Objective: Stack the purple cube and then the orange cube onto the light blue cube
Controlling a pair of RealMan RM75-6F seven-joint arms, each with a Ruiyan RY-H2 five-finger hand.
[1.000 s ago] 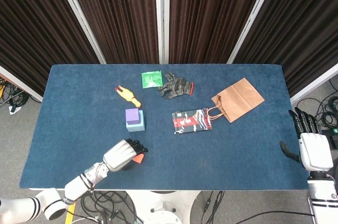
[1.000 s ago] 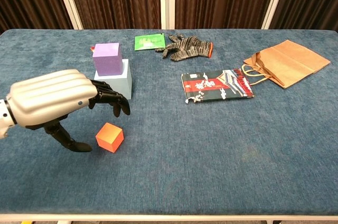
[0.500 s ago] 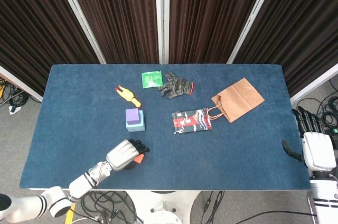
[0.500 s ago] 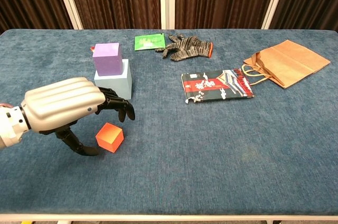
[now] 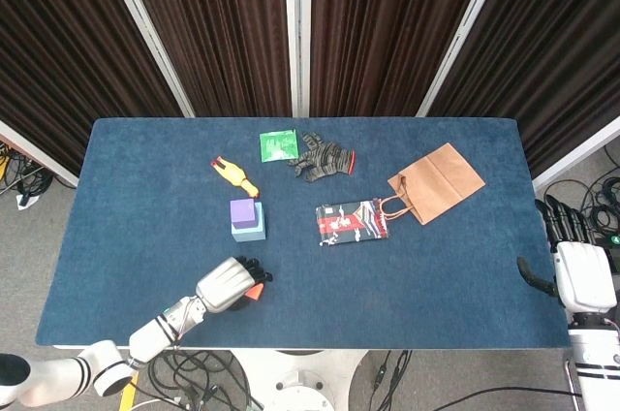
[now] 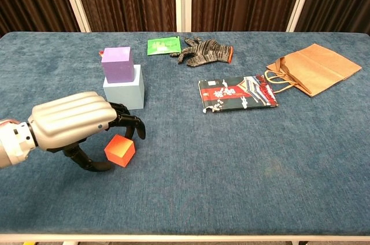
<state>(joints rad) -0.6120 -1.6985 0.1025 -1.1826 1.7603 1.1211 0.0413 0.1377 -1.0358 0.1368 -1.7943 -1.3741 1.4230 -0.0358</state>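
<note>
The purple cube (image 5: 244, 212) (image 6: 117, 63) sits on top of the light blue cube (image 5: 252, 230) (image 6: 124, 92), left of the table's middle. The small orange cube (image 5: 256, 290) (image 6: 119, 149) lies on the blue cloth nearer the front edge. My left hand (image 5: 225, 285) (image 6: 72, 121) arches over it: the dark fingers curl down just behind the cube, and the thumb hooks in at its lower left. The cube rests on the table and I see no firm grip. My right hand (image 5: 578, 273) hangs off the table's right edge, fingers straight, holding nothing.
A yellow rubber chicken (image 5: 234, 175) lies behind the stack. At the back are a green packet (image 5: 278, 145) (image 6: 163, 45) and a grey glove (image 5: 323, 159) (image 6: 202, 50). A printed pouch (image 5: 351, 222) (image 6: 237, 93) and a brown paper bag (image 5: 436, 181) (image 6: 312, 69) lie to the right.
My left hand has sunk lower and closed in around the orange cube, the thumb curling toward its lower left. The cube has not moved. The right hand drifted slightly outward.
</note>
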